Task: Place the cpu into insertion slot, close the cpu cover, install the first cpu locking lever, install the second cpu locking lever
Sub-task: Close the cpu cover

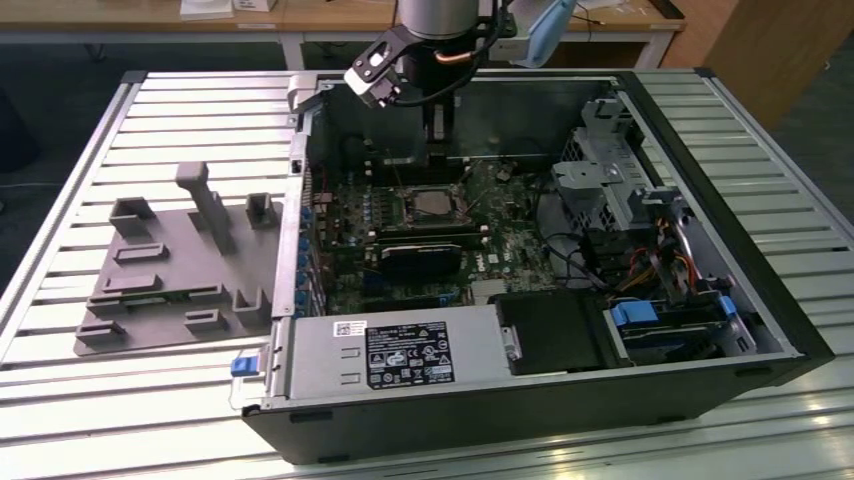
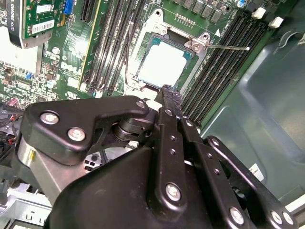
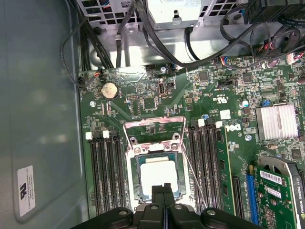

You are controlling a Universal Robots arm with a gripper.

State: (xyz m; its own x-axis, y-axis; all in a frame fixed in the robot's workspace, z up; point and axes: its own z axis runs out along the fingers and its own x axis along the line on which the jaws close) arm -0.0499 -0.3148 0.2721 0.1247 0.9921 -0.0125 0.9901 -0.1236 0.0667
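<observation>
The cpu (image 3: 159, 174) lies flat in the insertion slot (image 3: 135, 177), pale top up, seated where the frame can clamp it. The cpu cover (image 3: 153, 122) is swung back beyond the socket (window over bare board), leaving the chip exposed. The gripper (image 3: 162, 188) hangs at the chip's edge, closed and empty, inside the computer case (image 1: 561, 400) on the bench (image 1: 134, 420).

Slatted metal table (image 1: 107, 180); on it, open black computer case (image 1: 534, 412); beside it, grey fixture tray (image 1: 160, 300)
</observation>
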